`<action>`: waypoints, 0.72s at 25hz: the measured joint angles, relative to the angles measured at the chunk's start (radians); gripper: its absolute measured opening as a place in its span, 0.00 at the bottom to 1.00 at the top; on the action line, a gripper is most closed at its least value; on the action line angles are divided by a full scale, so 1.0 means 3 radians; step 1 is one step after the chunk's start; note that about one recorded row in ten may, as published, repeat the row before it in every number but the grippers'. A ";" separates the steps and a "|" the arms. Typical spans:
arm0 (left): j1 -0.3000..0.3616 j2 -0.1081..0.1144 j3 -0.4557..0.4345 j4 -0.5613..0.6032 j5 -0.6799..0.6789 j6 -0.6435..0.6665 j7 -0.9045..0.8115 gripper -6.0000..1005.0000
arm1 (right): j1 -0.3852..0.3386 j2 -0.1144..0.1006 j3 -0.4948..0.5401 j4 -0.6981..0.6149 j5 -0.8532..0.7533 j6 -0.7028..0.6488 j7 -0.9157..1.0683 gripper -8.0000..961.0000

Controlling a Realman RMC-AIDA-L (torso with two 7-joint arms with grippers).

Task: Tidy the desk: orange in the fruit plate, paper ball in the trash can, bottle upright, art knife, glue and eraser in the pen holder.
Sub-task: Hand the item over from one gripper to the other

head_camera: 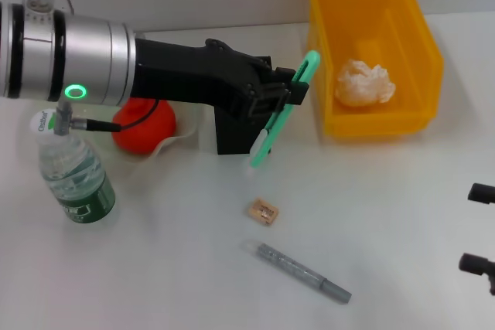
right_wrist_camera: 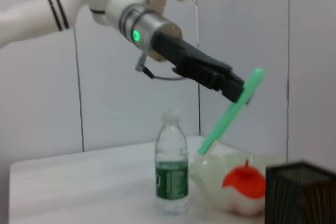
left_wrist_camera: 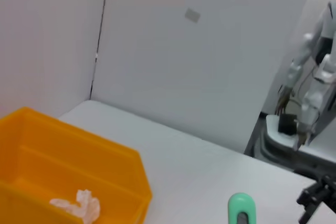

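Above the pen holder (head_camera: 232, 133), we saw the left tool (head_camera: 285, 94) pinching the art knife (head_camera: 283, 110), a slim mint-green stick held near its upper end, tilted, its lower tip hanging just past the holder's near side. We judged the knife light and stiff, with a smooth plastic body that could pivot in the pinch; a hold nearer its middle would steady it, and the blade end deserves care. Beside the pen holder, on the left arm's side, the orange (head_camera: 144, 129) already sat in the fruit plate (right_wrist_camera: 220, 182), and the bottle (head_camera: 74, 175) stood upright further that way. On the table (head_camera: 402, 214) in front of the holder lay the eraser (head_camera: 261, 211), and nearer us a grey pen-like stick (head_camera: 303, 271), perhaps the glue. Beyond the holder, to the other side, the paper ball (head_camera: 365, 83) rested inside the trash can (head_camera: 418, 44). The right tool (head_camera: 481, 229) waited at the table's edge, open and empty.
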 joint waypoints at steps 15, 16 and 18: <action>0.0015 -0.0004 0.0003 -0.0393 -0.0644 -0.0035 -0.0200 0.20 | -0.0022 0.0217 0.0257 0.0692 0.0081 0.0050 -0.2943 0.87; 0.0019 -0.0005 0.0009 -0.0410 -0.0660 -0.0036 -0.0222 0.20 | -0.0025 0.0218 0.0254 0.0749 0.0089 0.0057 -0.3088 0.87; 0.0025 -0.0008 0.0018 -0.0462 -0.0708 -0.0037 -0.0277 0.20 | -0.0029 0.0220 0.0251 0.0873 0.0089 0.0093 -0.3414 0.87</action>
